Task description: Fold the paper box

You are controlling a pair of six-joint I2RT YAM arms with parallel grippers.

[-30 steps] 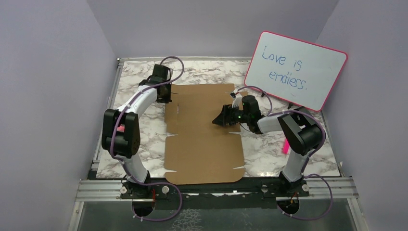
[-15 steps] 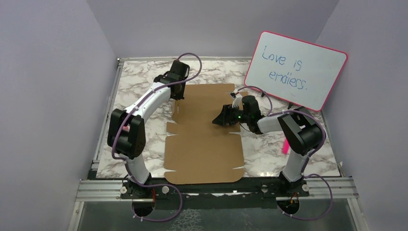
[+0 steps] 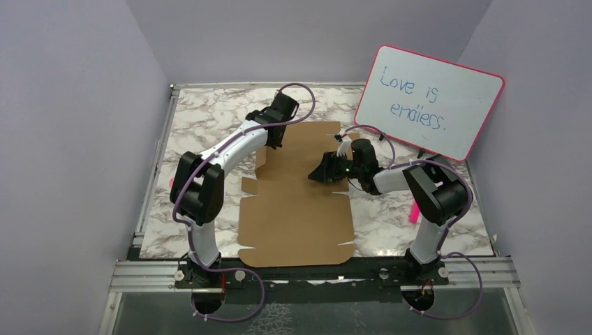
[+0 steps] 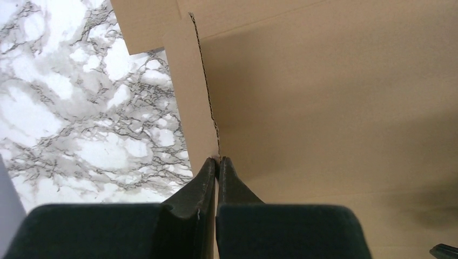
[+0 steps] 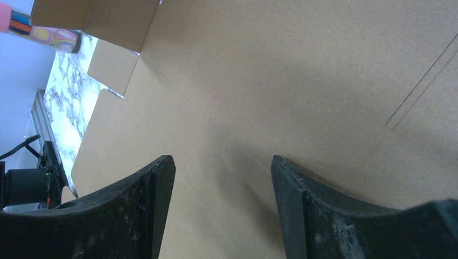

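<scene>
The paper box (image 3: 297, 209) is a flat brown cardboard sheet with flaps and slits, lying on the marble table. My left gripper (image 3: 274, 132) is at the sheet's far left part, shut on the edge of a side flap that stands raised off the table. In the left wrist view the fingertips (image 4: 209, 168) pinch that thin flap edge (image 4: 186, 86), with the main panel (image 4: 335, 97) to the right. My right gripper (image 3: 321, 173) stands open, low over the sheet's right middle. In the right wrist view its fingers (image 5: 156, 183) straddle bare cardboard (image 5: 281, 70).
A pink-rimmed whiteboard (image 3: 429, 101) with blue writing leans at the back right. A pink item (image 3: 413, 213) lies by the right arm, another (image 3: 172, 183) by the left arm. A colourful pen-like object (image 5: 48, 33) lies beyond the sheet. Purple walls enclose the table.
My left gripper has swung right and a little farther back, carrying the left flap up and inward over the sheet. The right gripper has stayed still.
</scene>
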